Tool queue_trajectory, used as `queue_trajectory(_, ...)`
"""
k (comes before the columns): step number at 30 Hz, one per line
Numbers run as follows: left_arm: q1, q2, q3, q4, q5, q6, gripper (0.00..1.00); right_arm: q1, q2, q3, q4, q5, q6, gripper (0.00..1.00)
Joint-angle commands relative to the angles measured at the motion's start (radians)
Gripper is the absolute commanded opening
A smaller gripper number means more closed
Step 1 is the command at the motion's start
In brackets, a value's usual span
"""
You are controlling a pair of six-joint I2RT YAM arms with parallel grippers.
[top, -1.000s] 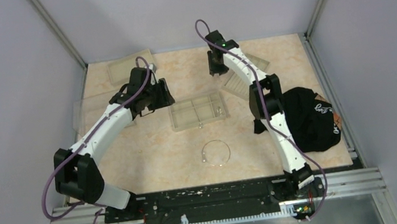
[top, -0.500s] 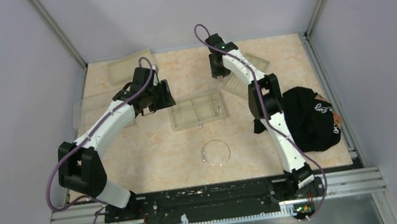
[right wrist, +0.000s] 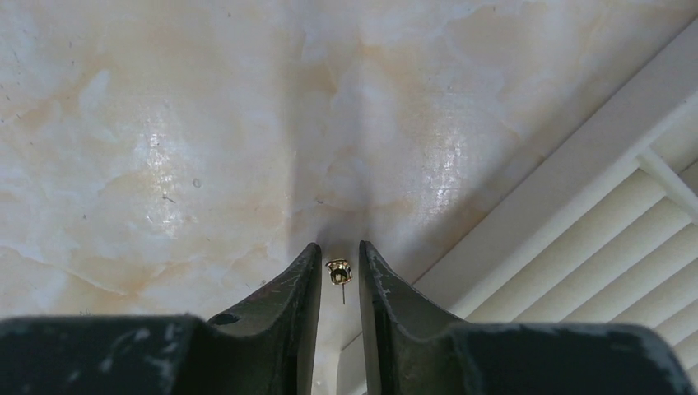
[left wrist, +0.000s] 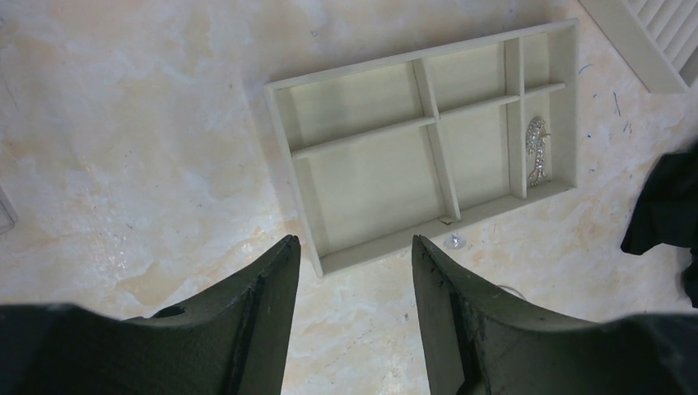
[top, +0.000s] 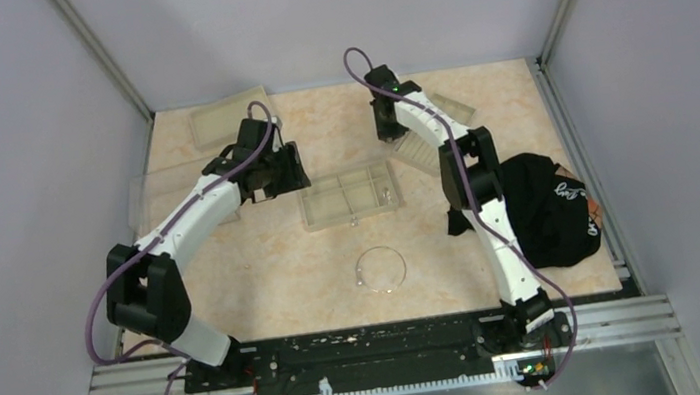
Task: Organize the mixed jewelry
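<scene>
A thin silver wire hoop (top: 381,269) lies on the table in front of the beige compartment tray (top: 349,195). In the left wrist view the tray (left wrist: 284,140) holds a silver sparkly piece (left wrist: 537,148) in its right compartment, and a tiny clear-silver stud (left wrist: 453,241) lies just outside its near wall. My left gripper (left wrist: 354,240) is open and empty above the tray's near left corner (top: 290,171). My right gripper (right wrist: 339,245) is at the back of the table (top: 388,132), jaws narrowly apart around a small gold stud earring (right wrist: 338,271), with slim gaps on both sides.
A ribbed beige tray (right wrist: 625,247) lies right beside the right gripper (top: 416,149). Flat translucent trays sit at the back left (top: 225,117) and left edge (top: 163,185). A black cloth (top: 549,208) lies at the right and also shows in the left wrist view (left wrist: 667,206).
The right gripper has shifted slightly nearer. The left arm's elbow has swung a little; its gripper stays by the tray's left side.
</scene>
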Motion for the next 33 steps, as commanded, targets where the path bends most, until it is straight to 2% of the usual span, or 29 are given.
queue_trajectory(1, 0.004, 0.01, 0.023, -0.007, 0.003, 0.014, 0.59, -0.005, -0.028, -0.071, 0.0, -0.024, 0.016, 0.21)
queue_trajectory(12, 0.005, 0.011, 0.02, 0.001, 0.019, 0.001, 0.58, -0.005, -0.057, -0.088, 0.002, -0.051, 0.038, 0.09)
queue_trajectory(18, 0.004, 0.007, 0.02, 0.002, 0.022, 0.001, 0.58, -0.005, -0.088, -0.078, 0.006, -0.075, 0.048, 0.08)
queue_trajectory(27, 0.004, -0.007, 0.005, 0.008, 0.031, 0.001, 0.58, -0.005, -0.097, -0.077, -0.019, -0.058, 0.042, 0.25)
queue_trajectory(33, 0.004, -0.018, -0.008, 0.01, 0.031, 0.001, 0.58, -0.003, -0.111, -0.119, -0.007, -0.064, 0.052, 0.29)
